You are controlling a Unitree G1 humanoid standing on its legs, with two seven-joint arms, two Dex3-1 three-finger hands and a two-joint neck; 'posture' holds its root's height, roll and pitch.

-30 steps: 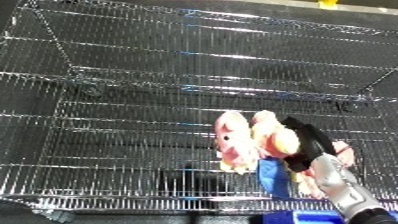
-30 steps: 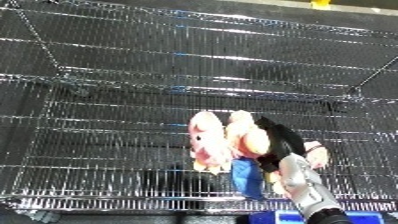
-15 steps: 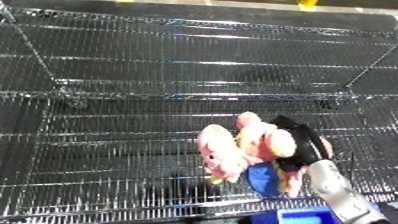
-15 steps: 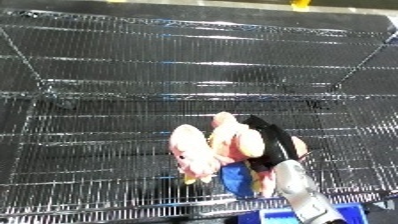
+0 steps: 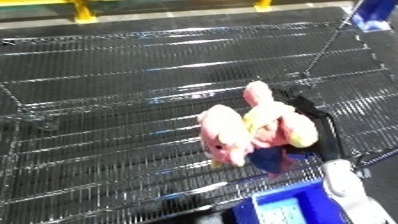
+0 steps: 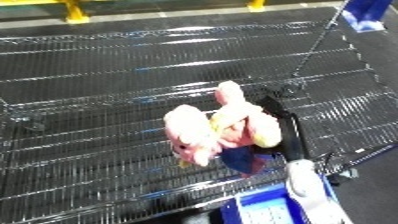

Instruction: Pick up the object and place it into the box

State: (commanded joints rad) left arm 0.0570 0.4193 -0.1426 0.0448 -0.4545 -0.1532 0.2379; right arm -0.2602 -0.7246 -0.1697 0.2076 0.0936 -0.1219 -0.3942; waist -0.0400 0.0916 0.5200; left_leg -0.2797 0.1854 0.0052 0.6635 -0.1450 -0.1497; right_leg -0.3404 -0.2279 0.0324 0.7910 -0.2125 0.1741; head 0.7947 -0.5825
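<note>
Left eye view: the right hand (image 5: 306, 125) has its black fingers curled round a pink plush toy (image 5: 253, 127), which hangs clear of the wire shelf (image 5: 107, 100). A blue bin (image 5: 298, 207) shows at the lower edge, just below and beside the toy. The left hand is out of sight.

Procedure for the transfer step:
1. Keep the fingers closed on the toy until it hangs wholly above the bin opening.
2. Carry it over the bin rim; the dangling limbs could catch on the wire or the rim.
3. Lower it, then open the fingers.
</note>
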